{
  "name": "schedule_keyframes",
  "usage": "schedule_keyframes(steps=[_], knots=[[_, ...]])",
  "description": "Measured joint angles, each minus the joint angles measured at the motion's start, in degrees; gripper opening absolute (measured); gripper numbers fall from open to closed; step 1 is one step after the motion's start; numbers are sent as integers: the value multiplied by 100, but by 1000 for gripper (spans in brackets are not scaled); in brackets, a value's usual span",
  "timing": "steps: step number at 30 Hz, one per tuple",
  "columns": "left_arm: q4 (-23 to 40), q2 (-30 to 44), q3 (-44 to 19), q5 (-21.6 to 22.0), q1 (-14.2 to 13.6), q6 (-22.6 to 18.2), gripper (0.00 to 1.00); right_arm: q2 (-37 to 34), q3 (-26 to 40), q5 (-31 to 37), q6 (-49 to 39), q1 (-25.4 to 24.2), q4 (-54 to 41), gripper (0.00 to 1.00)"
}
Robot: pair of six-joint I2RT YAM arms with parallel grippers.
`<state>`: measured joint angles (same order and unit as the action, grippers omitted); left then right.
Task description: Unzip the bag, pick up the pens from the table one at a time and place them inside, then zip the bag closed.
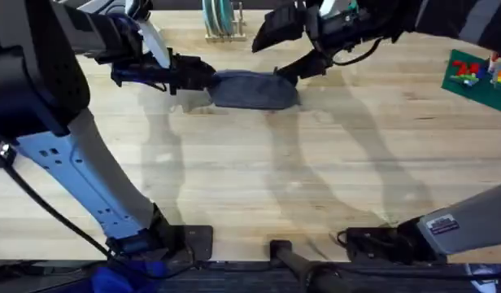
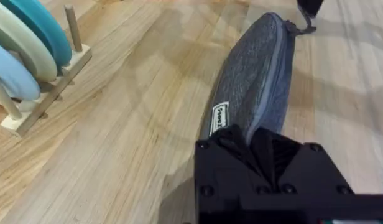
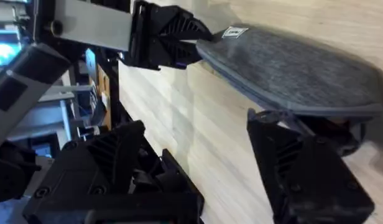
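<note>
- overhead: the bag (image 1: 252, 89) is seen lying flat at the far middle of the table (image 1: 259, 171), long axis running left to right. the left gripper (image 1: 203, 78) is set at the bag's left end, its fingers apparently closed on the fabric there. the right gripper (image 1: 285, 49) is spread wide at the bag's right end, one finger touching or just beside that end, nothing yet held. a rack of plates (image 1: 221, 19) stands just beyond the bag, and a green board of bricks (image 1: 477, 76) lies at the far right.
- left wrist: the bag (image 2: 257, 81) is shown as soft grey woven cloth with a zipper seam along its top and a small pull tab (image 2: 298, 26) at the far end. the left gripper (image 2: 253, 138) is pinched on the near end beside a white label (image 2: 221, 116). the plate rack (image 2: 30, 56) is well to the side.
- right wrist: the right gripper (image 3: 241, 155) is open wide, one finger (image 3: 303, 165) just beside the bag (image 3: 297, 68).
- the bag is judged light, limp and easily bunched; one end is best anchored while the small pull tab is pinched and drawn along the seam.
</note>
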<state>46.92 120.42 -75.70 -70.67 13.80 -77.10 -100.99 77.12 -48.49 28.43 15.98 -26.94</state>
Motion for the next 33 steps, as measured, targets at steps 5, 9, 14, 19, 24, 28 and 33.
schedule_keyframes(steps=[5, 9, 14, 19, 24, 28, 33], knots=[[0, 0, 0, 0, 0, 0, 41, -2, 0, 0, -38, 147, -7, 996], [0, 0, 0, 2, 0, 0, 41, -2, 0, 0, -59, 235, -97, 996], [-2, 0, 0, 1, 0, 0, 41, -2, 0, 2, -196, 356, -370, 996], [0, 0, 0, 2, 0, 0, 41, -1, 0, 6, -422, 493, -519, 996], [0, 0, 0, 2, 0, 0, 41, 2, 0, 203, -542, 611, -607, 996], [0, 0, 0, 0, 0, 0, 41, 123, 0, 461, -593, 624, -922, 996], [-7, 0, 0, 0, 0, 0, 41, 524, 0, 851, -623, 637, -1238, 996]])
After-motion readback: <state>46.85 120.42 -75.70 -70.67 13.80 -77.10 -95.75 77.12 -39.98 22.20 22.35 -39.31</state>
